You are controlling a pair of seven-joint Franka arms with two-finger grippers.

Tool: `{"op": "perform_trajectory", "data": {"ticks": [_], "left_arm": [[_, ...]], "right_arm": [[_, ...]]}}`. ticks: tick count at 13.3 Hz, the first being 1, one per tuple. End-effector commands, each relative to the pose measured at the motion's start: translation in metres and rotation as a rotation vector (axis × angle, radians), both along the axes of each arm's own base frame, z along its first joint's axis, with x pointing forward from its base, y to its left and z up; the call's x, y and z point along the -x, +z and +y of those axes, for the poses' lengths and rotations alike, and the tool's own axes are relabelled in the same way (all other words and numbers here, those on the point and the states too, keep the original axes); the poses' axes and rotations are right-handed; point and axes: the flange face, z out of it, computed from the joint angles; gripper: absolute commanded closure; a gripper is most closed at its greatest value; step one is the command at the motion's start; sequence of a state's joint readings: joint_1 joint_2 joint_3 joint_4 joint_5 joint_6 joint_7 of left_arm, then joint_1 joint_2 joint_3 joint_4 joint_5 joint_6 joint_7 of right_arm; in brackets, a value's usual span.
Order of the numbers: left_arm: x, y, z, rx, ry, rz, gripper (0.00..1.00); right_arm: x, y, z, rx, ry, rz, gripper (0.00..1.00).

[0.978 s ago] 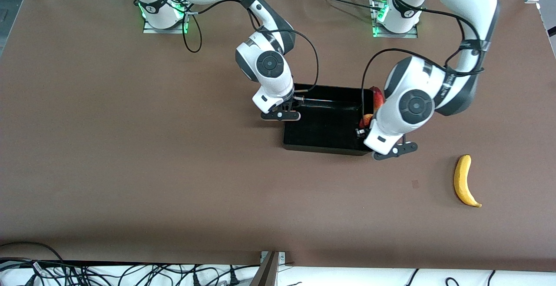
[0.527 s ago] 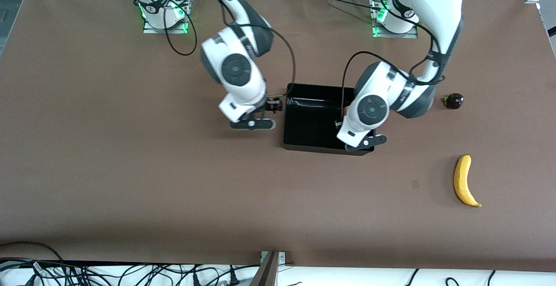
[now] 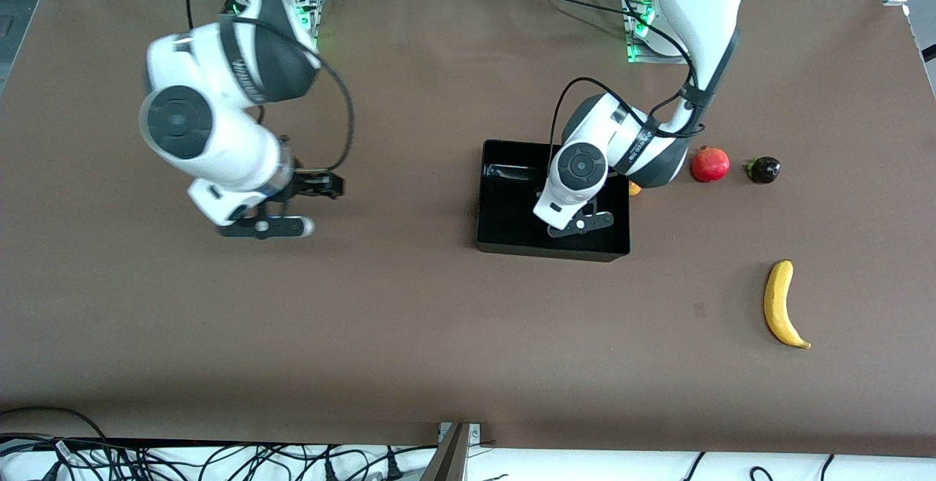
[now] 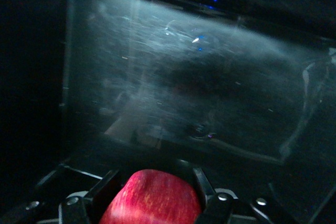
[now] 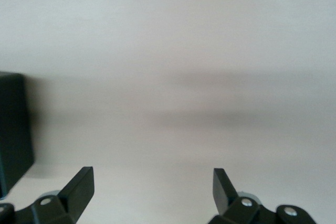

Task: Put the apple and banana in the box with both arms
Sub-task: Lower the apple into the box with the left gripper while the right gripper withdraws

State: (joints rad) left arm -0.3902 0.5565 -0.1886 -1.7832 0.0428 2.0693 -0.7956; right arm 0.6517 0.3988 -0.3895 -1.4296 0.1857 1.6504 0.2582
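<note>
- Apple (image 4: 151,196) sits gripped between the fingers (image 4: 107,184) of the left gripper (image 3: 578,224), down over the inside of the box (image 3: 504,243). Front view hides it under the arm; left wrist view shows it red and round, w/ the shiny black box floor right below.
- Apple looks small, hard & smooth. Prob. light. Skin is slick, so I think a grip across the fat middle is best, like it has now. Too hard a squeeze could bruise it.
- It can roll once let go, but the box walls should stop it.
- Banana (image 3: 783,305) lies flat on the table (image 3: 409,335), well apart from the box, nearer the front camera & toward the left arm's end. Not in the box yet.
- Banana is long, curved, softer than the apple. Best hold, I guess, is across the middle of its length, gently, so it won't tip or squash.
- Right gripper (image 3: 289,212) hangs over bare table toward the right arm's end, well apart from the box. Its jaws stand wide w/ nothing between them; the right wrist view shows only table & a box corner (image 5: 13,129).
- Other fruit beside the box, toward the left arm's end: red pomegranate (image 3: 710,164), a dark purple fruit (image 3: 763,169), and a bit of an orange-yellow fruit (image 3: 634,188) peeking out by the arm.
</note>
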Motion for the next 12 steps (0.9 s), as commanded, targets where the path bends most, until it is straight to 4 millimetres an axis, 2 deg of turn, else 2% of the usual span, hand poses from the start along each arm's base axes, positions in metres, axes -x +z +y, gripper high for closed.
{"op": "perform_trajectory", "data": {"ticks": [1,2,4,7,10,12], "left_arm": [[0.015,-0.003,-0.015,0.055,-0.008,-0.03,1.0],[0.021,-0.009,-0.019,0.07,-0.004,-0.045,1.0],[0.037,-0.017,-0.033,0.097,-0.015,-0.058,1.0],[0.05,-0.032,-0.033,0.093,0.016,-0.06,1.0],[0.061,-0.039,-0.036,0.095,0.008,-0.052,1.0],[0.061,-0.044,-0.036,0.101,0.01,-0.057,0.97]], "right_arm": [[0.0,0.023,-0.059,-0.02,0.002,0.017,0.0],[-0.005,0.033,-0.075,-0.015,0.021,-0.001,0.0],[-0.005,0.07,-0.11,-0.021,0.015,-0.046,0.0],[0.001,0.083,-0.143,-0.025,0.06,-0.005,0.0],[0.001,0.086,-0.143,-0.029,0.076,-0.01,0.0],[0.0,0.087,-0.143,-0.028,0.077,-0.013,0.0]]}}
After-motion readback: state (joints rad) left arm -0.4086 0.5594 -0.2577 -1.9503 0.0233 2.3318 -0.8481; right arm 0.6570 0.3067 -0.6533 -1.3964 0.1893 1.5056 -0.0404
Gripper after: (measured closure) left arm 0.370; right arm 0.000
